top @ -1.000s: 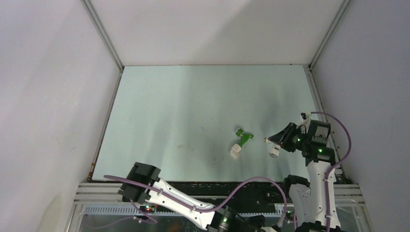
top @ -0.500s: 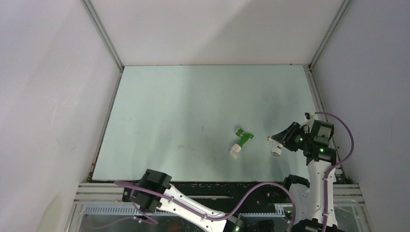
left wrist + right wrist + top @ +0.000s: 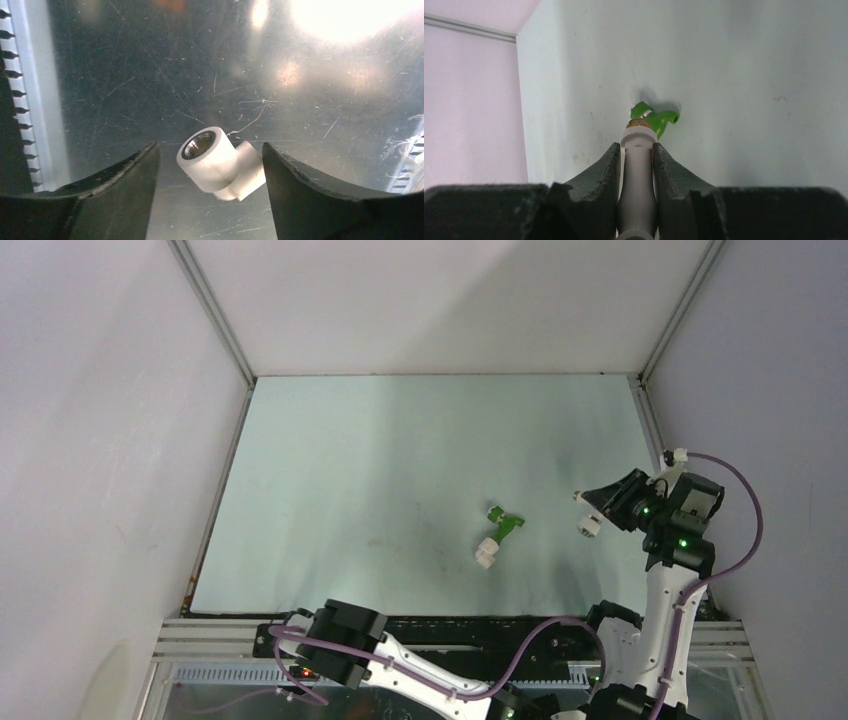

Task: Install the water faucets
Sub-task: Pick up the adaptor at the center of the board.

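The green water faucet (image 3: 507, 524) lies on the pale table (image 3: 400, 440) with a white fitting (image 3: 486, 556) at its near end. My right gripper (image 3: 586, 506) hovers to its right, shut on the white water faucet (image 3: 588, 524). In the right wrist view the white faucet (image 3: 638, 165) sits between that gripper's (image 3: 636, 146) jaws, brass tip pointing at the green faucet (image 3: 656, 117). My left gripper (image 3: 210, 147) is open, with its jaws on either side of a white elbow fitting (image 3: 220, 162) that lies on a scratched surface.
The left arm (image 3: 345, 640) reaches along the metal rail (image 3: 200, 630) at the table's near edge, above table level. Walls enclose the table on the left, back and right. A toothed white strip (image 3: 30, 100) runs along the left of the scratched surface.
My right gripper has risen and drawn back to the right with the white faucet. The left arm's wrist has slid rightward along the near rail. The green faucet has not moved.
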